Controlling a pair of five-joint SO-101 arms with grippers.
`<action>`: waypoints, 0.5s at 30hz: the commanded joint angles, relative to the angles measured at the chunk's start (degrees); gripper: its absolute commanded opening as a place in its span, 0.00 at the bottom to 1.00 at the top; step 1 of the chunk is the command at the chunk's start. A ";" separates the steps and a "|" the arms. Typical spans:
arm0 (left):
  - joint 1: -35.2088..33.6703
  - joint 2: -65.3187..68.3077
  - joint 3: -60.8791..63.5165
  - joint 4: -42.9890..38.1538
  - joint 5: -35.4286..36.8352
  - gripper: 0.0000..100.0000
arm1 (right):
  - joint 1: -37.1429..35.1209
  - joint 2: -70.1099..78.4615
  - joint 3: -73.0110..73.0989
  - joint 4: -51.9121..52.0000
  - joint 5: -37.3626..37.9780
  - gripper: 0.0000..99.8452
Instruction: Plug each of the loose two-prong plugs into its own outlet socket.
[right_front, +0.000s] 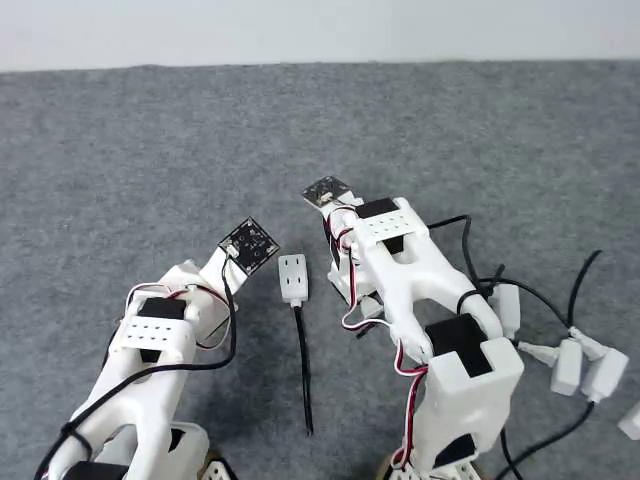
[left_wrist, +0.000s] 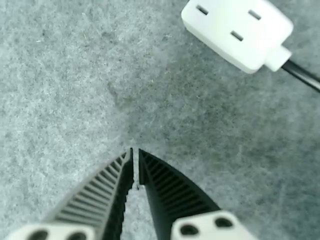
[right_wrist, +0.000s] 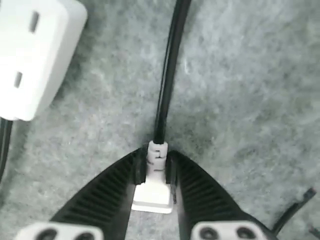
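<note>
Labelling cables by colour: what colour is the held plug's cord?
Black cord, white plug; the right wrist view shows it best.

A fuzzy gray mat (right_front: 150, 150) covered the table. In the high view it ran from 6 o'clock almost up to 12 o'clock, and out to 3 and 9 o'clock too. Along the 12 o'clock edge sat a smooth, pale strip (right_front: 320, 30). It could have been a wall or bare table. The light was soft and even, with only faint shadows. Up close, the mat looked hairy and speckled.
</note>
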 joint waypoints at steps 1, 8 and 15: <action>-0.35 -1.67 -0.40 -1.05 -0.26 0.01 | -1.10 0.13 -1.76 -0.92 2.11 0.01; -0.35 -1.32 -1.01 -1.14 0.18 0.01 | -0.92 0.48 -5.01 3.21 1.67 0.01; -3.78 13.19 -15.43 5.01 9.58 0.01 | -3.56 -12.35 -12.75 13.58 -5.01 0.01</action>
